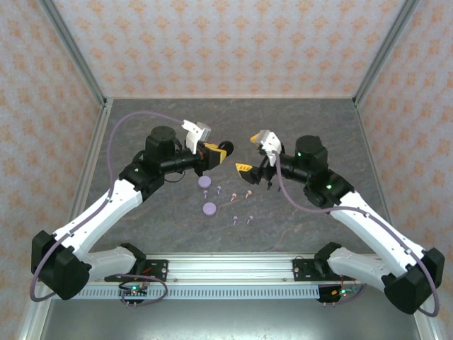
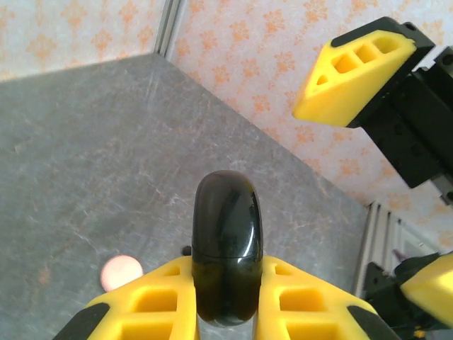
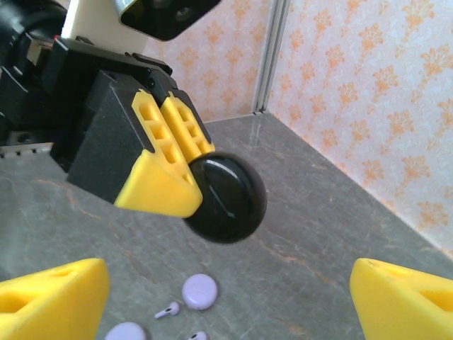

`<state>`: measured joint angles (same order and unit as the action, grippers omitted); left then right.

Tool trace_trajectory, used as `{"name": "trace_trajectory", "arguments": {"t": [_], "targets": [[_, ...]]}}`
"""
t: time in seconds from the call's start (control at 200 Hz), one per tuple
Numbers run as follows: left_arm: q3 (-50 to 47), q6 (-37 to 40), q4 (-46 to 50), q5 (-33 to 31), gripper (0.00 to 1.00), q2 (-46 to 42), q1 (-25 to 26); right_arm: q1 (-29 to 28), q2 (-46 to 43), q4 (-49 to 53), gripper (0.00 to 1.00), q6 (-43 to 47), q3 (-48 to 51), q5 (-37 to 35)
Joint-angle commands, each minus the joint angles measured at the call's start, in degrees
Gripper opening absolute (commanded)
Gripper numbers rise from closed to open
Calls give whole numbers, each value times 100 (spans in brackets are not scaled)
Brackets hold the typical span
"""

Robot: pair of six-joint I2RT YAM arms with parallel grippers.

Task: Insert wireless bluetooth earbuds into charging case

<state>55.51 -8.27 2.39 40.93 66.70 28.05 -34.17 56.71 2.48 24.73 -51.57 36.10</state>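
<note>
A glossy black round charging case (image 1: 226, 147) hangs above the table, lid closed, with my left gripper (image 1: 216, 150) shut on it. In the left wrist view the case (image 2: 227, 248) stands edge-on between the yellow fingers (image 2: 163, 297). My right gripper (image 1: 253, 152) faces it from the right, open and holding nothing. Through the right wrist view the case (image 3: 230, 202) sits ahead of the wide-apart right gripper (image 3: 230, 294). Several tiny earbuds lie on the table below, lilac (image 1: 219, 189) and pink (image 1: 248, 193); a lilac earbud (image 3: 168, 310) rests beside a lilac disc.
Two lilac round discs (image 1: 204, 182) (image 1: 209, 208) lie on the grey table near the earbuds. A pink disc (image 2: 120, 273) sits below the right gripper. Patterned walls enclose the table (image 1: 318, 134) on three sides.
</note>
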Motion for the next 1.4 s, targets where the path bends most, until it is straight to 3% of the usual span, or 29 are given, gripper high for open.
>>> {"name": "trace_trajectory", "arguments": {"t": [0.0,0.17,0.37,1.091,1.396], "targets": [[-227,942,-585,77,2,-211,39,85,-311,-621,88,-990,438,442],[-336,1555,-674,416,0,-369,101,95,-413,-1172,87,-1448,758,353],[-269,1927,-421,563,0,-344,185,252,-49,-1204,81,-1763,461,435],[-185,2118,-177,561,0,-250,265,394,998,-835,78,-1752,-527,612],[-375,2163,-311,293,0,-338,273,600,559,-647,78,-2186,-574,569]]}}
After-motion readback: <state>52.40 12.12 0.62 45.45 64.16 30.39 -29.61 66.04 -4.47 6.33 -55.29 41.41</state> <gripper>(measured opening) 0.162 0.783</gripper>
